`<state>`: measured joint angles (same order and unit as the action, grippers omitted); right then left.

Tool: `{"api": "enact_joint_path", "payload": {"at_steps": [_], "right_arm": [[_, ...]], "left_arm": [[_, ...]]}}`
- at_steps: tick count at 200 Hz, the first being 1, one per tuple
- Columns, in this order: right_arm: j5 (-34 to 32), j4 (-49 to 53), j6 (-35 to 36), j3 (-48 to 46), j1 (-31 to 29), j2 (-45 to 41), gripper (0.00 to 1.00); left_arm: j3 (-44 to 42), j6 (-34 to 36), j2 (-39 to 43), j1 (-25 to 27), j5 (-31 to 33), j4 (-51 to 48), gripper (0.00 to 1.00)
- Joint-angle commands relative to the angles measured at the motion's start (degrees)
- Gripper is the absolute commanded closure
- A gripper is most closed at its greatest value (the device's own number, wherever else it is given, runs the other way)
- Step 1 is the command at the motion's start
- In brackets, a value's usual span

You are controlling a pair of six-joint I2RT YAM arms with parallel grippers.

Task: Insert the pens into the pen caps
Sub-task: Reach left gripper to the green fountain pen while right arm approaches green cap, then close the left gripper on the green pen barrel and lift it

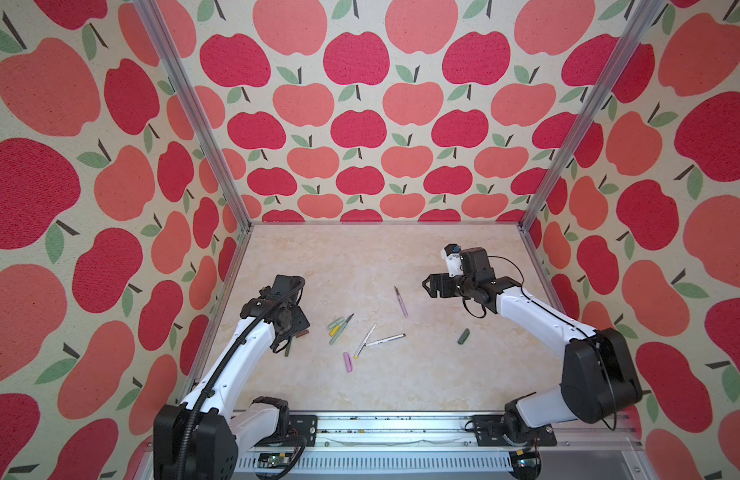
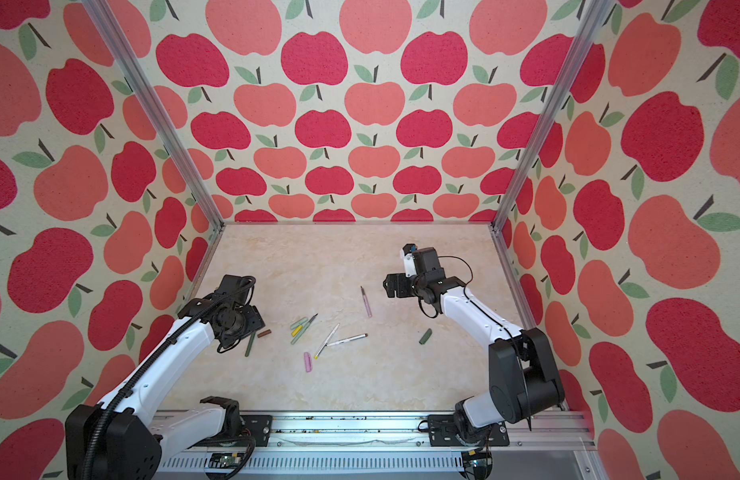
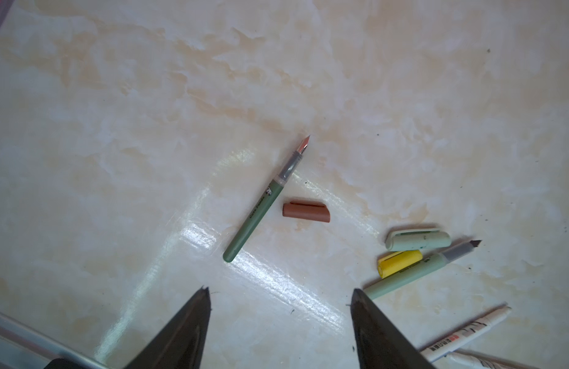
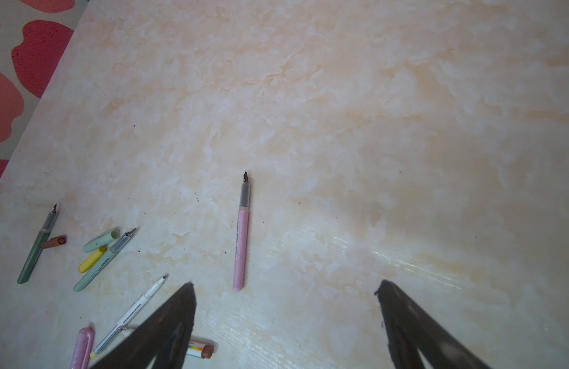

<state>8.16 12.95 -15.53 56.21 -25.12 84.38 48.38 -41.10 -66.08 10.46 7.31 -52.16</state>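
Left fingers [image 3: 187, 329] are standing spread and grasping nothing, hovering above the counter [image 1: 360, 257], with the dark green pen [image 3: 254, 217] and brown cap [image 3: 306, 212] lying just beside each other ahead of them. Right fingers [image 4: 404, 319] are also standing released and empty, with the pink pen [image 4: 241, 246] lying alone ahead of them. Sage pen [image 3: 417, 271], yellow cap [image 3: 399, 259] and light green cap [image 3: 418, 240] are lying bunched together, two white pens [image 1: 370, 334] are meeting in a V nearby, the pink cap [image 1: 347, 361] is lying near them, and the dark green cap [image 1: 463, 336] is lying well apart on the right.
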Motion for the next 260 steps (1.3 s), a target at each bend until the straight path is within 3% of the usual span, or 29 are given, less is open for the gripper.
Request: {"api": "enact_joint_path", "payload": {"at_steps": [1, 85, 145, 211, 260], "right_arm": [[-1.5, 2.0, 2.1, 0.9, 0.0, -1.6, 0.08], [-1.9, 1.6, 2.5, 0.7, 0.7, -1.6, 0.08], [-1.7, 1.3, 2.4, 0.1, 1.3, -2.0, 0.09], [-1.4, 1.1, 2.3, -0.1, 1.4, -2.7, 0.10], [-1.6, 1.1, 2.2, -0.3, 1.4, -3.2, 0.11]], "left_arm": [[-1.2, -0.8, -2.9, 0.3, 1.5, -4.4, 0.31], [-3.4, 2.8, -14.3, -1.4, 1.3, 2.8, 0.50], [-2.9, 7.3, -18.4, -5.4, 1.9, 6.6, 0.56], [-1.3, 9.2, -23.3, -8.3, -2.6, 8.9, 0.62], [-0.6, 9.6, -26.4, -9.2, -4.5, 9.9, 0.75]]}}
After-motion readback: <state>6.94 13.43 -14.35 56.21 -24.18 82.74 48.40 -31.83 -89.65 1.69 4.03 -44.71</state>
